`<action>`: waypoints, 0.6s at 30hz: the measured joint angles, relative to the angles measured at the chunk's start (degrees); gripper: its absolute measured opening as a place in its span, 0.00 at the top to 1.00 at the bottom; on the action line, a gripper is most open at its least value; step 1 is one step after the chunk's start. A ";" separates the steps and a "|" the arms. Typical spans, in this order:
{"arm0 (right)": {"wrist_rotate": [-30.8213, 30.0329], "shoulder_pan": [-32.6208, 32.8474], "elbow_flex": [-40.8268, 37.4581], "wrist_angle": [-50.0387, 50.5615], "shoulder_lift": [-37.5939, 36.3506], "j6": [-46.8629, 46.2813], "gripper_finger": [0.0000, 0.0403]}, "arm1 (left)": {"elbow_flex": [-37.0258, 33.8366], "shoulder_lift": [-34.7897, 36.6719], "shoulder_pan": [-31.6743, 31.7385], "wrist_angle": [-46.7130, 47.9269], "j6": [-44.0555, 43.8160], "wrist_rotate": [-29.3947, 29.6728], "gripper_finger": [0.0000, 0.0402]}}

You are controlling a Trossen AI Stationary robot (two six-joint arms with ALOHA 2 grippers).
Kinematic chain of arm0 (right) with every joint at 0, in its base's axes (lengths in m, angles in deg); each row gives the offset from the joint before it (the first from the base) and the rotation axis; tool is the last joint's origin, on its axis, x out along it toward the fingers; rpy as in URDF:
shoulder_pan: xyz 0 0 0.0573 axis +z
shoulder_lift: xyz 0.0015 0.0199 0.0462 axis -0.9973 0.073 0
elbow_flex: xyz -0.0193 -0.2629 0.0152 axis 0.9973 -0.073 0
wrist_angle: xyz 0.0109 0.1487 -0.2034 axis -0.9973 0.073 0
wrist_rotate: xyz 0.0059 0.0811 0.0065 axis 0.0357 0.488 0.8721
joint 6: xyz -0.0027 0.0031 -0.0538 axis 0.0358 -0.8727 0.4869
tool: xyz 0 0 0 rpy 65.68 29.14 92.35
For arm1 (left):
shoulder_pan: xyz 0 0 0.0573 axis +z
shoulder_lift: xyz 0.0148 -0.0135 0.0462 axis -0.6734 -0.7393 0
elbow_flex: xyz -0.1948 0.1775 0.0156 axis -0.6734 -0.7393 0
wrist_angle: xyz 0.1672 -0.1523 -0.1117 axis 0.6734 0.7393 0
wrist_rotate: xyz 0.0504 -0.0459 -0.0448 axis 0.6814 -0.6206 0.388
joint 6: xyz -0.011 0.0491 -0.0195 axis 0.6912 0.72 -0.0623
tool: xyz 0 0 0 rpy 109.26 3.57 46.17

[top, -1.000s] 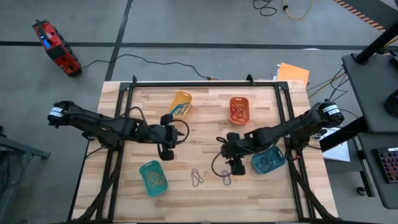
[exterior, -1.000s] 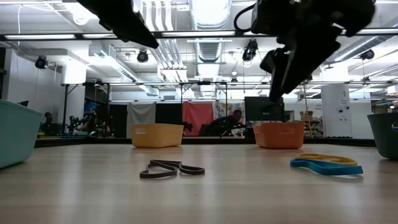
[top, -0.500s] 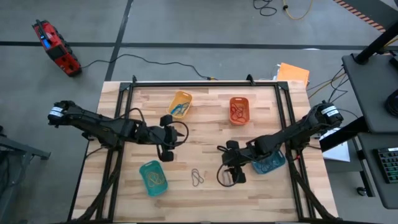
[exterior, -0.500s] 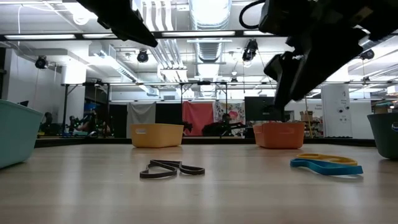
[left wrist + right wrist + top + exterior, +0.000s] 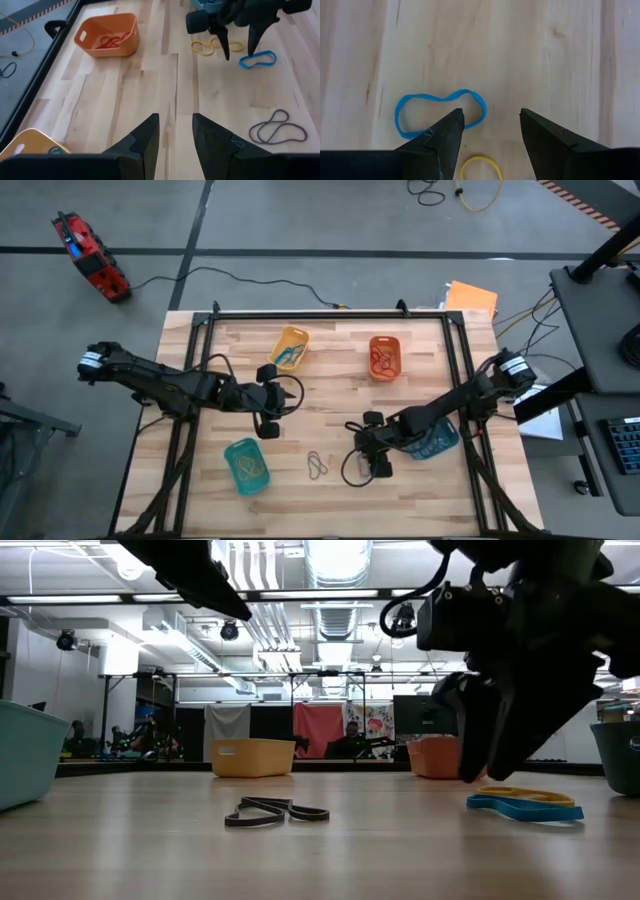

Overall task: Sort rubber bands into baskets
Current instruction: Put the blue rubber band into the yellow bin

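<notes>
Lowered since a second ago, the right gripper point(image 5: 487, 125) now hangs open-jawed just above the blue rubber band point(image 5: 439, 111) on the table point(image 5: 330, 395), near the blue-teal basket point(image 5: 438, 442), lined up to pinch it. The left gripper point(image 5: 175, 137) waits open mid-table.

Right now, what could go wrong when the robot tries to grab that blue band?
The right gripper hangs open over the blue rubber band, but a yellow band lies close beside it, so it might pinch both. The band lies flat on the table, so the fingers could slip past it and scrape the wood.
</notes>
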 joint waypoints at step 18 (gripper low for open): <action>-2.13 0.01 0.26 -2.05 5.30 7.05 0.61 | 0.00 -0.16 0.02 -0.64 1.07 10.97 0.75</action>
